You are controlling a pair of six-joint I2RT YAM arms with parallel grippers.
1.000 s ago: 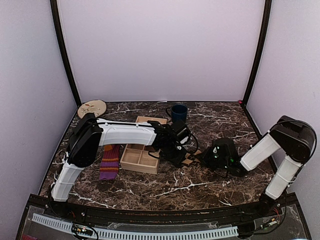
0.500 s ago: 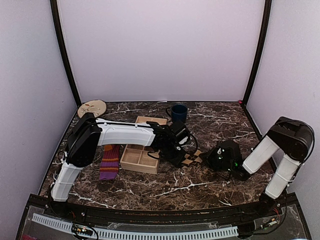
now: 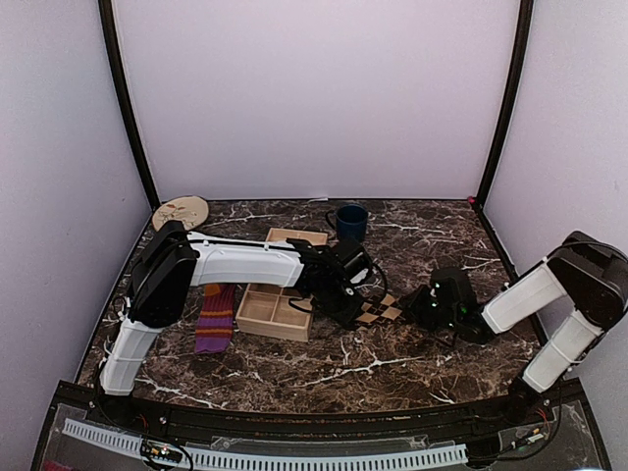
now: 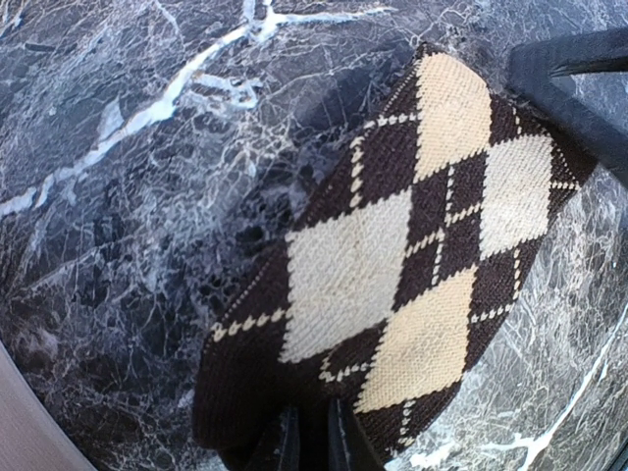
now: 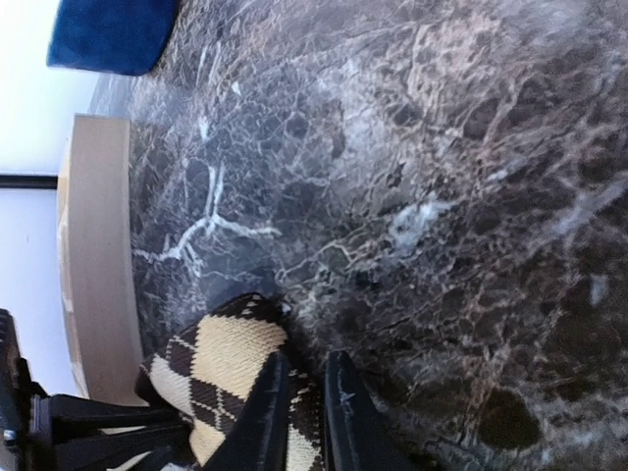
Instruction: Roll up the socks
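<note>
Top external view, starting nearest the arm bases: a purple fabric sock with orange and red stripes (image 3: 215, 316) lies flat on the dark marble surface (image 3: 392, 373), just left of a pale wooden compartment tray (image 3: 270, 332), with neither arm touching it. To the right of the tray, the dark brown fabric sock with tan argyle diamonds (image 4: 392, 265) lies spread flat between the two arms, unrolled.

The left end effector (image 4: 314, 437) stands slightly open at that sock's near dark end, seen from its own wrist. At the opposite end, the right end effector (image 5: 306, 378) stands with its fingers almost together and the sock's edge between or beneath them (whether they pinch the fabric or only straddle it cannot be told).

Farther back stand a dark blue mug (image 3: 349, 220) and, at the far left corner, a round pale wooden disc (image 3: 182, 211).

The step in hand appears to be laying the argyle sock out straight for the first roll; no turn of fabric shows yet. The next move probably calls for one end to be anchored while the other is folded over and wound toward it, keeping the fabric taut so the roll stays tight. The striped sock is left to do.
</note>
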